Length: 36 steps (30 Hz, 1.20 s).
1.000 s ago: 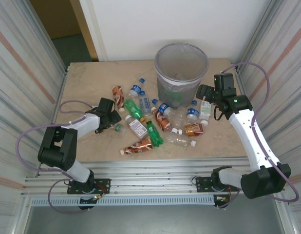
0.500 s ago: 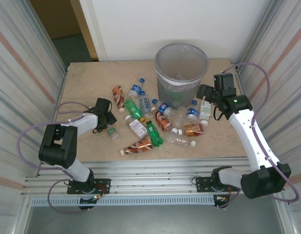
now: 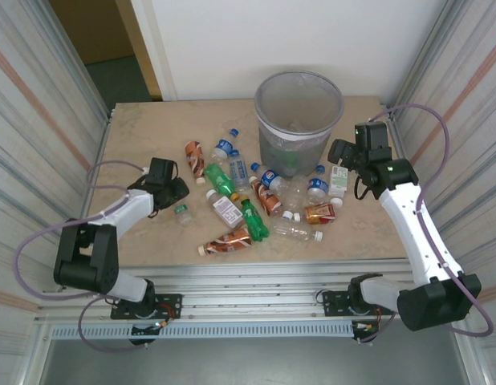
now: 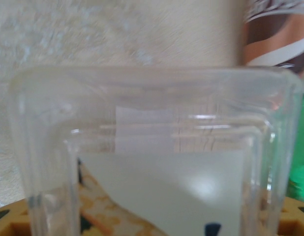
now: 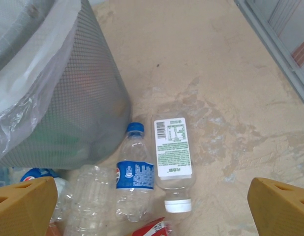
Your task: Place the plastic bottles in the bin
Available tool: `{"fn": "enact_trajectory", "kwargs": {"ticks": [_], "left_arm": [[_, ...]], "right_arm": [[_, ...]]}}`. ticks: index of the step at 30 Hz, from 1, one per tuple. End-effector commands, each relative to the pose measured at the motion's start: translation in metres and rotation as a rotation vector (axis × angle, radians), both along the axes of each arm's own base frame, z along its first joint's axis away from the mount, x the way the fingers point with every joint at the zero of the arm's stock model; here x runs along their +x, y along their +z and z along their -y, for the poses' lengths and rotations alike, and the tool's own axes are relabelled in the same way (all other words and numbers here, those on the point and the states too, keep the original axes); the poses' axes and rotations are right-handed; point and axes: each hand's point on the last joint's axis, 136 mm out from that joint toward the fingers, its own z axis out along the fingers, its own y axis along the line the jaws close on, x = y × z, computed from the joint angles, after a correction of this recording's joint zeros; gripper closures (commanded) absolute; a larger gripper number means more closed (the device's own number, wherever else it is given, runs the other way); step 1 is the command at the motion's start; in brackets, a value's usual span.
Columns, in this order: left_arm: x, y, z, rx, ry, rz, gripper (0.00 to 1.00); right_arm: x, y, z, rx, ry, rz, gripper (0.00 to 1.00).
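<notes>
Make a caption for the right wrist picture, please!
Open right tool above a blue-label bottle and a white-label bottle lying beside the bin.

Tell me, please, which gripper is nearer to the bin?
Right. The right gripper is close beside the bin, at its right side; the left gripper is well off to the bin's left and nearer the arm bases.

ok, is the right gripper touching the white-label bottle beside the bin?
Apart. Right wrist view: right gripper open, fingers at the bottom corners; the white-label bottle lies on the table between them, clear of both.
</notes>
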Motion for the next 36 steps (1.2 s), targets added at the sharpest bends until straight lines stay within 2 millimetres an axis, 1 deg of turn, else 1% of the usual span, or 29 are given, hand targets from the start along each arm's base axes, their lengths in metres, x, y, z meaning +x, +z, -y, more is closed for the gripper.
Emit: {"fn": "enact_trajectory", "kwargs": {"ticks": [1, 4, 11, 15, 16, 17, 20, 24, 27, 30, 33, 35, 36], "left_arm": [[0.017, 0.055, 0.019, -0.015, -0.115, 0.152, 0.43], [0.029, 0.097, 0.042, -0.037, -0.199, 0.253, 0.43], [0.060, 0.201, 0.113, -0.107, -0.406, 0.492, 0.42], [0.077, 0.252, 0.155, -0.167, -0.504, 0.611, 0.42], [0.080, 0.262, 0.166, -0.179, -0.533, 0.635, 0.42], [0.084, 0.277, 0.178, -0.195, -0.560, 0.669, 0.42], [0.095, 0.306, 0.209, -0.222, -0.627, 0.733, 0.42], [0.112, 0.331, 0.242, -0.257, -0.684, 0.800, 0.42], [0.124, 0.344, 0.266, -0.294, -0.733, 0.844, 0.43], [0.138, 0.347, 0.287, -0.320, -0.772, 0.866, 0.43], [0.149, 0.349, 0.301, -0.338, -0.791, 0.880, 0.43], [0.153, 0.355, 0.307, -0.345, -0.794, 0.902, 0.43], [0.161, 0.344, 0.312, -0.345, -0.794, 0.890, 0.43]], "right_arm": [[-0.007, 0.001, 0.010, -0.003, -0.054, 0.011, 0.02], [-0.009, -0.005, 0.011, 0.002, -0.065, 0.003, 0.02], [-0.014, -0.019, 0.016, -0.014, -0.084, -0.036, 0.02], [-0.018, -0.029, 0.019, -0.006, -0.103, -0.057, 0.02], [-0.019, -0.032, 0.020, -0.003, -0.109, -0.061, 0.02], [-0.020, -0.035, 0.021, 0.001, -0.114, -0.068, 0.02], [-0.022, -0.042, 0.022, 0.011, -0.128, -0.072, 0.02], [-0.023, -0.052, 0.024, 0.019, -0.144, -0.085, 0.02], [-0.023, -0.059, 0.025, 0.028, -0.155, -0.090, 0.02], [-0.023, -0.068, 0.026, 0.035, -0.165, -0.100, 0.02], [-0.022, -0.076, 0.027, 0.047, -0.172, -0.118, 0.02], [-0.022, -0.080, 0.028, 0.050, -0.178, -0.126, 0.02], [-0.021, -0.082, 0.028, 0.053, -0.179, -0.129, 0.02]]}}
